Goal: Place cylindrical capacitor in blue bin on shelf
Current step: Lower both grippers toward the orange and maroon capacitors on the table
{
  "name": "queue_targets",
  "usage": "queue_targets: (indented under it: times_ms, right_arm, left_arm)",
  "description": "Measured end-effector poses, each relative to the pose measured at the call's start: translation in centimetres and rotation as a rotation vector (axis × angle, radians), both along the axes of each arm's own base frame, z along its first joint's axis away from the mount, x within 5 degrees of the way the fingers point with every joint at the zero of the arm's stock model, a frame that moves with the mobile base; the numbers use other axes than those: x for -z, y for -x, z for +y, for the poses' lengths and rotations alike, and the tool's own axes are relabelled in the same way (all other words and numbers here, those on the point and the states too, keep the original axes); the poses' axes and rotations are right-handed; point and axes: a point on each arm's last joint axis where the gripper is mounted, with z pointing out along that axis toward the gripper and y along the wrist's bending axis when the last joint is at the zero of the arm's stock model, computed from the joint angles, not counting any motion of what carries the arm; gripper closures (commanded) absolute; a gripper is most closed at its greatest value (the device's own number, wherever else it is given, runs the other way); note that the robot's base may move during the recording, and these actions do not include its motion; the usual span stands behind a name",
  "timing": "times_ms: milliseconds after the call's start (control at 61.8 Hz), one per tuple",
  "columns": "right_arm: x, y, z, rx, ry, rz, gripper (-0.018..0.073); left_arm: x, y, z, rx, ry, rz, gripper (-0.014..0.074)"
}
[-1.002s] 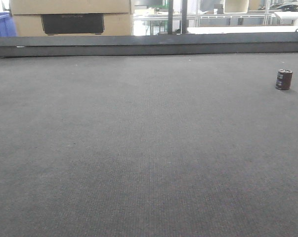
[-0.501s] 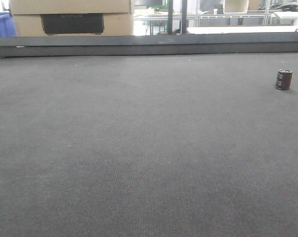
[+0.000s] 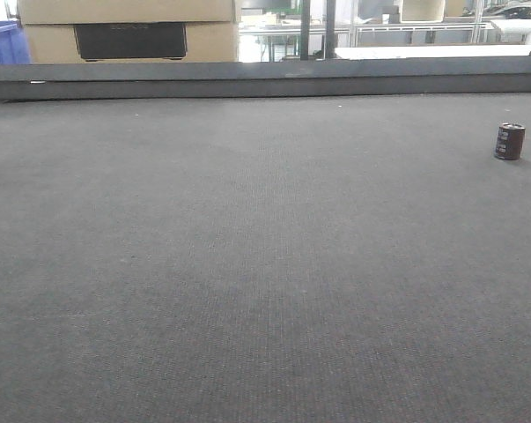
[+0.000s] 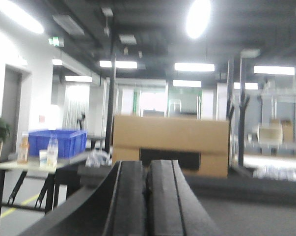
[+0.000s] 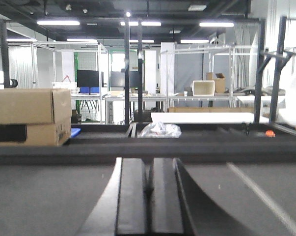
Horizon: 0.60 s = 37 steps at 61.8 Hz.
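Brown and stubby, the capacitor (image 3: 509,141) stands upright on the grey table (image 3: 247,264) near its far right edge. It sits a touch further right in the front view than a moment ago. The background has slid too, so the camera seems to have shifted, not the part. The left gripper (image 4: 148,167) and right gripper (image 5: 148,169) both show fingers pressed together and empty. Pickup has not begun.

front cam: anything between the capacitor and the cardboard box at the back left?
Nothing loose: from the capacitor, bare grey mat, then the dark rail at the far edge, with the cardboard box beyond. Front-facing view.
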Motion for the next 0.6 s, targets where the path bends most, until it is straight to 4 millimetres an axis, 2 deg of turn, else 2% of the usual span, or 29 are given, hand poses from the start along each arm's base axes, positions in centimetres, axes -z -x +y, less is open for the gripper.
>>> queue_targets:
  times_ms: [129, 243, 323, 453, 598]
  right_arm:
    - [-5.4, -1.1, 0.1, -0.009, 0.022, 0.043, 0.072]
    - [-8.8, -3.7, 0.1, -0.018, 0.029, 0.115, 0.072]
    - [-10.7, -6.6, 0.1, -0.025, 0.03, 0.183, 0.072]
    - [-11.3, -10.9, 0.0, -0.029, 0.029, 0.28, 0.072]
    - [-10.0, -14.5, -0.1, -0.033, 0.027, 0.397, 0.072]
  left_arm:
    - [-0.1, 0.0, 0.3, 0.002, 0.068, -0.01, 0.0707]
    - [0.0, -0.1, 0.3, 0.019, 0.124, 0.042, 0.0707]
    - [-0.1, -0.1, 0.2, 0.03, 0.133, 0.079, 0.0707]
    - [0.1, -0.3, 0.1, 0.044, 0.134, 0.139, 0.0707]
    - [0.5, -0.4, 0.0, 0.053, 0.134, 0.189, 0.0707]
